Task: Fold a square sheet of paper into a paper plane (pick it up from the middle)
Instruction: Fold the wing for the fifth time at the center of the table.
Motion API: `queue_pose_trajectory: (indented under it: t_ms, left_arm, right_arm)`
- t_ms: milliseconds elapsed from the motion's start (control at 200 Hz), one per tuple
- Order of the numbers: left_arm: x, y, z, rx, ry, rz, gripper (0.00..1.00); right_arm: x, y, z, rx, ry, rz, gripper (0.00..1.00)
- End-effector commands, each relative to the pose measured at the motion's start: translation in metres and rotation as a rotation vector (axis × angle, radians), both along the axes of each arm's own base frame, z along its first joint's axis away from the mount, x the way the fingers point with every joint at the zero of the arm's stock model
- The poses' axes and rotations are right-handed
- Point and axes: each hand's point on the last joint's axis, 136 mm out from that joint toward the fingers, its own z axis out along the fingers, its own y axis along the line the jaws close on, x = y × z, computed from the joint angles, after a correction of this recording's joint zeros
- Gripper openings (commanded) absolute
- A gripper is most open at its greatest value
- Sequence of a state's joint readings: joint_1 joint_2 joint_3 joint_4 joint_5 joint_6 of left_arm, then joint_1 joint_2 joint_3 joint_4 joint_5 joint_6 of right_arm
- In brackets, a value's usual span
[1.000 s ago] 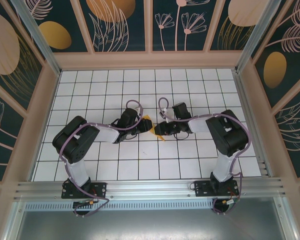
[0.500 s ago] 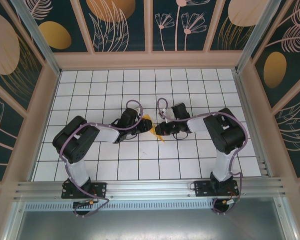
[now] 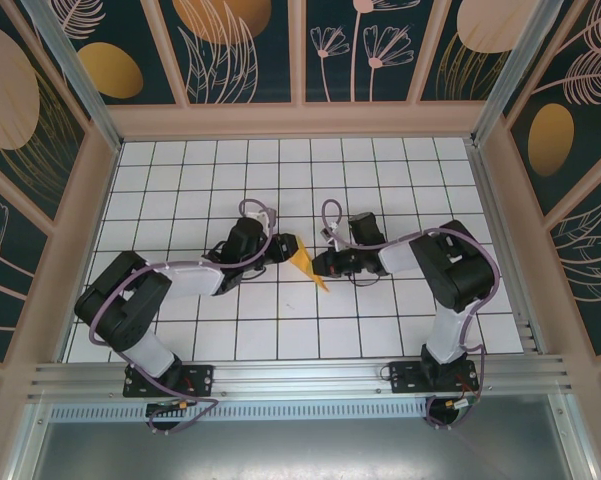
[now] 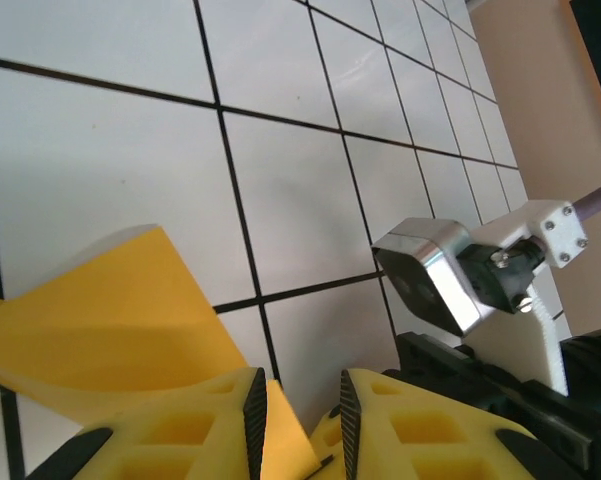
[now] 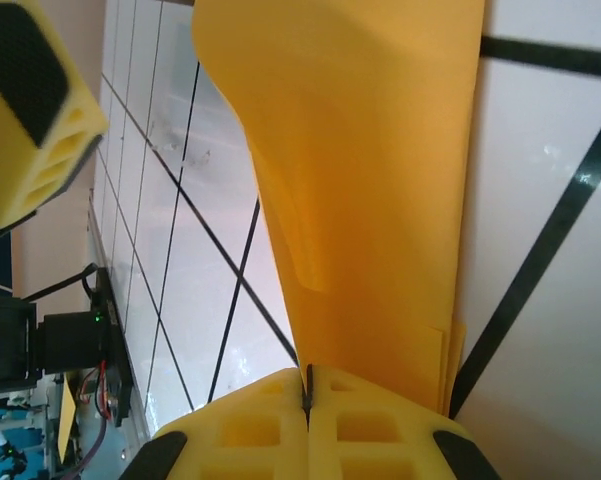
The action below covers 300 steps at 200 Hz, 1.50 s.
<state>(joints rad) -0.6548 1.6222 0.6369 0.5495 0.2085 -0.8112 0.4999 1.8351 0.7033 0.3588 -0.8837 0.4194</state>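
Paper, orange-yellow and already folded, was near the middle of the white tiled table (image 3: 380, 330), between the two arms. In the top view the folded paper (image 3: 302, 260) looked like a narrow wedge, with its wide end toward the far wall and its point toward the near edge.

The right tool (image 3: 322, 265) was just to the right of the paper. In the right wrist view its two yellow fingers (image 5: 380, 430) were pressed fully together, and the paper came out directly from the seam between them, so this tool had hold of it. Several thin layers showed at the paper's edge beside the fingers. Farther from the grip the surface bent in a soft curve.

The left tool (image 3: 278, 247) was just to the left of the paper. In the left wrist view its fingers (image 4: 210, 430) stood a little apart, with a narrow gap between them. A part of the paper showed in that gap and beside the left finger. I could not tell whether these fingers touched it. In the right wrist view one finger of the left tool appeared clear of the paper.
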Motion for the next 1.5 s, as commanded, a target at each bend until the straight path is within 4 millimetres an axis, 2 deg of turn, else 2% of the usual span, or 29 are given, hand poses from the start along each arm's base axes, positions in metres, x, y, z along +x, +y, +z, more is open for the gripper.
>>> queue_pose_trajectory:
  t_ms: [0,195,440,645,751,766,791,1496]
  left_arm:
    - [-0.007,-0.002,0.003,-0.022,-0.028,-0.03,0.3]
    - [-0.013,-0.005,-0.006,-0.035,-0.007,-0.062,0.3]
    - [-0.012,-0.012,-0.013,-0.04,0.009,-0.088,0.3]
    - [-0.011,-0.016,-0.016,-0.041,0.016,-0.102,0.3]
    - [-0.01,-0.02,-0.01,-0.053,0.007,-0.111,0.29]
    - [-0.01,-0.019,-0.02,-0.04,0.026,-0.111,0.29]
    - [-0.01,-0.019,-0.022,-0.037,0.03,-0.111,0.29]
    - [-0.005,-0.022,-0.039,-0.011,0.066,-0.107,0.28]
  right_arm:
    - [-0.004,0.004,0.016,0.072,0.024,-0.007,0.0]
    - [-0.008,0.003,0.009,0.073,0.084,-0.033,0.0]
    - [-0.004,-0.001,-0.004,0.04,0.135,-0.069,0.0]
    - [-0.003,-0.005,-0.01,0.029,0.171,-0.094,0.0]
    - [-0.001,-0.007,-0.012,0.029,0.186,-0.11,0.0]
    - [-0.001,-0.008,-0.013,0.029,0.189,-0.112,0.0]
    - [-0.001,-0.008,-0.013,0.028,0.192,-0.115,0.0]
    - [-0.001,-0.02,-0.031,-0.007,0.27,-0.171,0.0]
